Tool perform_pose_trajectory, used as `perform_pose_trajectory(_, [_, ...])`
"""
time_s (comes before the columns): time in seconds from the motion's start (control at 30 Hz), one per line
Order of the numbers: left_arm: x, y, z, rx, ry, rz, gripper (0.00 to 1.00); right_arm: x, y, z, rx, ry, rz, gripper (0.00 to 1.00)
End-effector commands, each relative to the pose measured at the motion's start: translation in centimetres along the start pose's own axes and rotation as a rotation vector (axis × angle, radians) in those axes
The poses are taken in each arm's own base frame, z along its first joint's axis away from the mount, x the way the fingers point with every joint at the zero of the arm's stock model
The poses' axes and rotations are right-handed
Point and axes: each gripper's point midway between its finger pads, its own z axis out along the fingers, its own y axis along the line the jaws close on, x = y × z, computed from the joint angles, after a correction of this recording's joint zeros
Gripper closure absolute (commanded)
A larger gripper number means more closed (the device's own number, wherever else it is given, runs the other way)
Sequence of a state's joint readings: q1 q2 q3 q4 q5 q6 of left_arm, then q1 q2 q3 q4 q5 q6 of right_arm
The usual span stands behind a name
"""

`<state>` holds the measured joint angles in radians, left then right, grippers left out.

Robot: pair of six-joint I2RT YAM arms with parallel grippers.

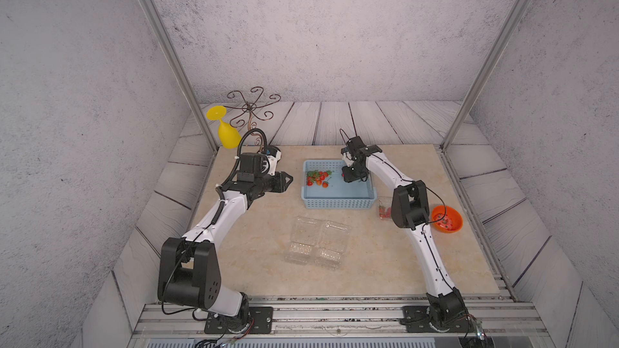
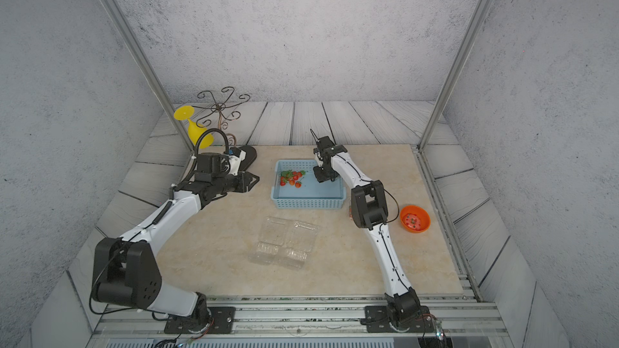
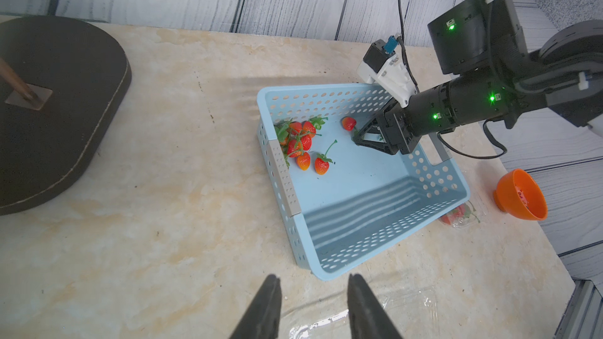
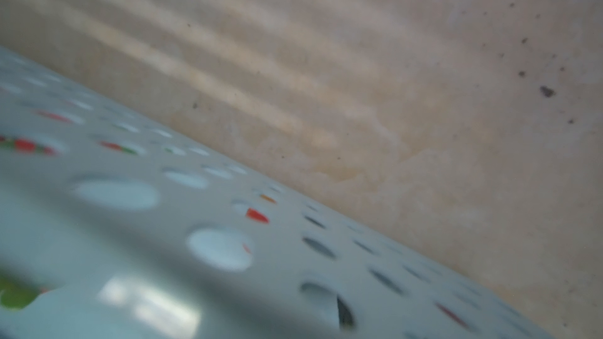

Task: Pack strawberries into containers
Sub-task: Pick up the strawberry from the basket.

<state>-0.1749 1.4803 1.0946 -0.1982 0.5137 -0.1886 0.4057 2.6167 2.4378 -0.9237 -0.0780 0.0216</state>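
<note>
Most of the strawberries [image 1: 318, 177] lie in a cluster at one end of the blue basket [image 1: 338, 203], and the left wrist view shows them there too [image 3: 300, 145]. One strawberry [image 3: 349, 123] sits apart from the cluster, right at the tips of the right end effector [image 3: 356, 136], which reaches down inside the basket. Its fingers narrow to a point at that berry's green cap, but I cannot tell whether they are grasping it. Two containers [image 1: 306, 237] lie open side by side on the worktop [image 1: 254, 272] in front of the basket. A third container [image 3: 460, 218] with berries in it stands between the basket and an orange bowl [image 1: 447, 218]. The left end effector [image 1: 288, 180] hovers beside the basket, well apart from the berries. It is released, its fingers [image 3: 270, 291] a little apart.
</note>
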Motion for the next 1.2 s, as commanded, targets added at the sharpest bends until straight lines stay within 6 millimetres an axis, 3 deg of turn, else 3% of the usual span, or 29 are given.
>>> perform_pose_trajectory(0.0, [0.2,0.3,0.2,0.004,0.007,-0.007,0.62,-0.1,0.5,1.6,-0.021,-0.002,-0.006,0.59])
perform_pose_trajectory(0.33, [0.1,0.4,0.2,0.004,0.005,-0.008,0.62,0.5,1.3,2.4,-0.060,0.016,0.003,0.78])
perform_pose_trajectory(0.5, [0.0,0.3,0.1,0.006,0.001,-0.007,0.62,-0.2,1.4,0.9,-0.063,-0.004,0.008,0.88])
perform_pose_trajectory(0.63, [-0.1,0.2,0.0,0.009,-0.004,-0.008,0.62,-0.9,1.7,-1.7,-0.069,-0.046,0.006,0.94])
perform_pose_trajectory(0.9, [-0.5,-0.2,-0.4,0.014,-0.021,-0.004,0.62,-1.6,3.1,-8.0,-0.118,-0.138,0.009,0.95])
perform_pose_trajectory(1.07, [-0.7,-0.2,-0.7,0.010,-0.029,-0.002,0.62,0.3,5.4,-12.4,-0.182,-0.179,0.021,0.96])
perform_pose_trajectory(1.17, [-0.6,-0.2,-0.7,0.013,-0.028,-0.010,0.62,2.8,7.3,-15.0,-0.212,-0.170,0.004,0.95])
